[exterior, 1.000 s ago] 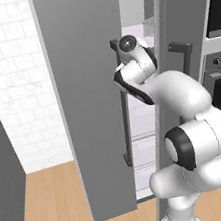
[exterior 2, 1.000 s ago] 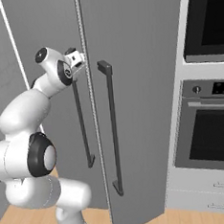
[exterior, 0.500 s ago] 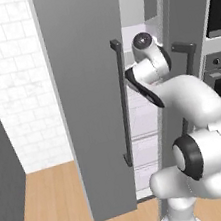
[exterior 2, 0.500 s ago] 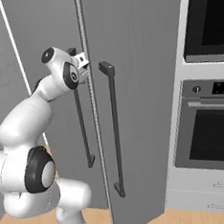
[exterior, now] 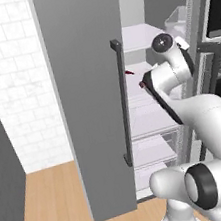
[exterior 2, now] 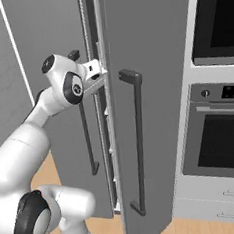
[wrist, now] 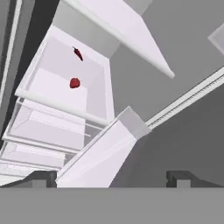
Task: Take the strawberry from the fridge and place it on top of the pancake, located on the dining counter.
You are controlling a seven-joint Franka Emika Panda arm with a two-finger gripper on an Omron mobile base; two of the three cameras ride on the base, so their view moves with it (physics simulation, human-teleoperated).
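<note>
Pincer [wrist: 111, 177] spread wide, pushing tall grey fridge's right door open from its inner side, not yet reaching for tiny bright-red strawberry [wrist: 75, 82] on white shelf [wrist: 57, 94].

Arm [exterior: 199, 113]: glossy white rounded segments joined by dark grey joint rings with black round end caps. Gripper [wrist: 111, 177]: two small dark square fingertips.

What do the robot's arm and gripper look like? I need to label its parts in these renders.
The arm is glossy white with rounded links, and dark grey to black rings and caps at the joints. The gripper has two small dark, blocky fingertips. No cables show.
</note>
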